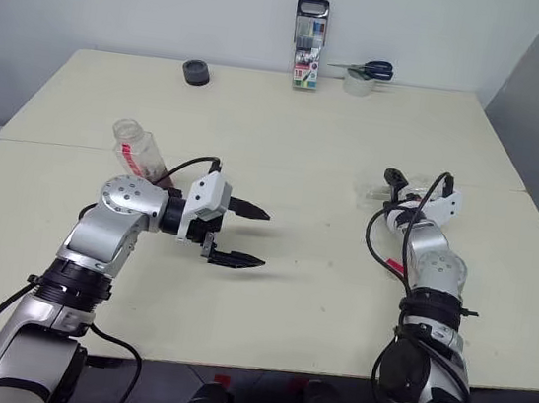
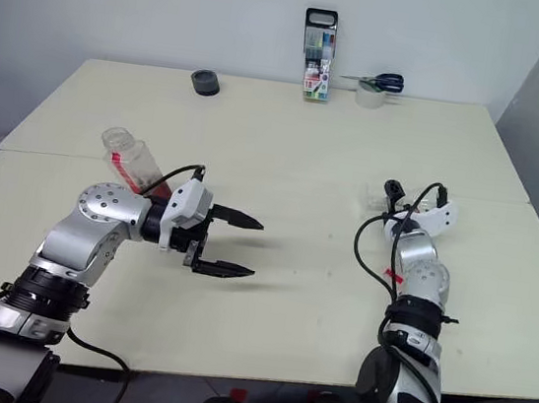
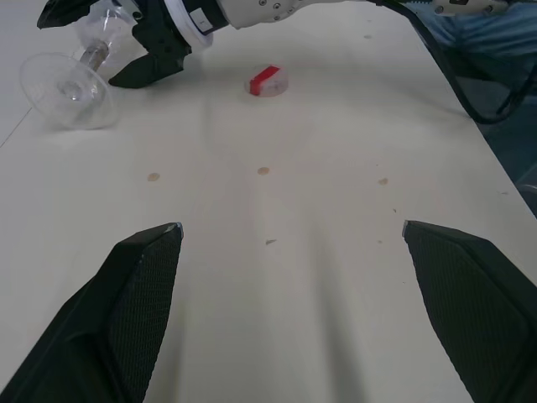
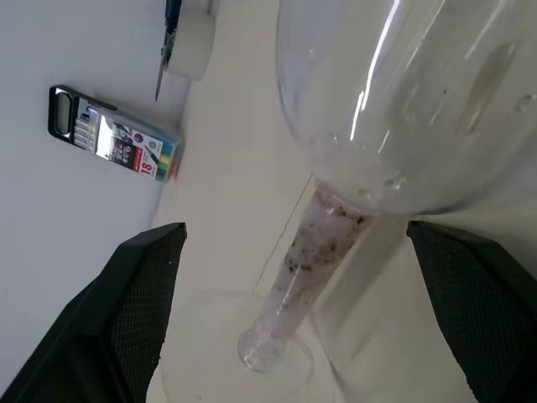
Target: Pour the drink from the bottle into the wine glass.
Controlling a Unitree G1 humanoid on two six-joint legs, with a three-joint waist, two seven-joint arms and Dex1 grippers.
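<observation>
The wine glass (image 3: 71, 84) lies on its side on the table (image 1: 287, 144), right of the middle. My right gripper (image 4: 295, 227) is open, one finger on each side of the glass's stem (image 4: 302, 252), with the bowl (image 4: 403, 101) close to the wrist. The bottle (image 1: 135, 148), clear with a red label, leans at the left behind my left arm, which hides its lower end. I cannot tell the drink from the red label. My left gripper (image 1: 243, 234) is open and empty, pointing right over bare table.
A marker-pen case (image 1: 308, 44) stands at the far edge, with a tape roll (image 1: 359, 82) and blue scissors (image 1: 371, 70) to its right. A black ring (image 1: 196, 73) lies far left. A small red-and-white round piece (image 3: 268, 81) lies by my right arm.
</observation>
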